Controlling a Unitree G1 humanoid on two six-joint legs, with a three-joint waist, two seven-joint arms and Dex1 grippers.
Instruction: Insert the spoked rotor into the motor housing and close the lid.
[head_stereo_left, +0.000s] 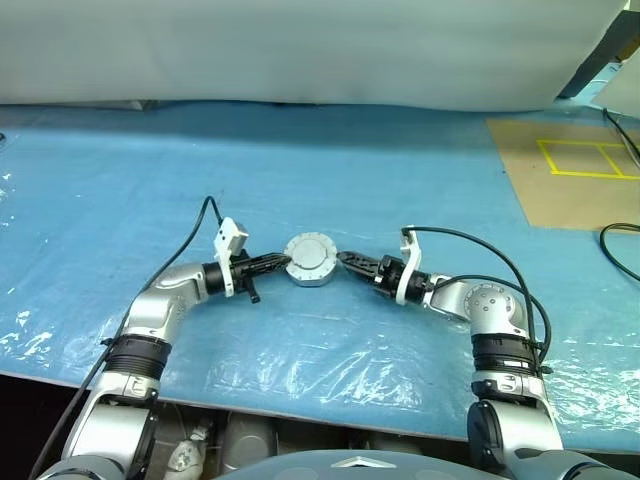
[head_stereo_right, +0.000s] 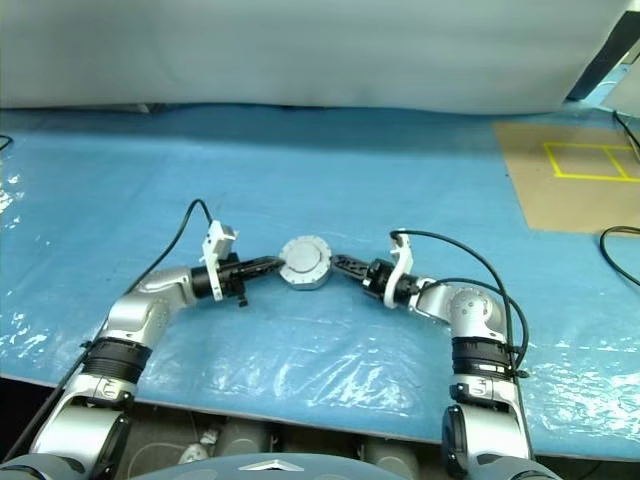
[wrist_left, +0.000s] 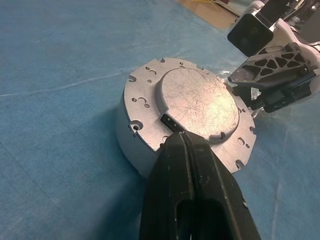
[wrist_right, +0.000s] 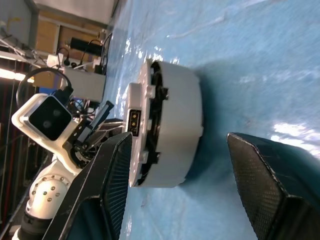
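Blue sheeting covers the desk (head_stereo_left: 120, 190), and I see the housing (head_stereo_left: 311, 259) mid-desk between my arms, its silver lid (wrist_left: 197, 104) on top. My left end effector (head_stereo_left: 284, 263) is pinched closed, tips touching the lid's rim. My right end effector (head_stereo_left: 344, 258) stands wide, just beside the housing's other side.

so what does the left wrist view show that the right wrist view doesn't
Left wrist view: the lid's scratched top face with its notched, holed rim, and the shut left pincer touching it.

Right wrist view: the motor housing side-on, the lid not quite flush on it, between the open right pincer's fingers.

Both: the housing on the blue sheet and the opposite pincer.
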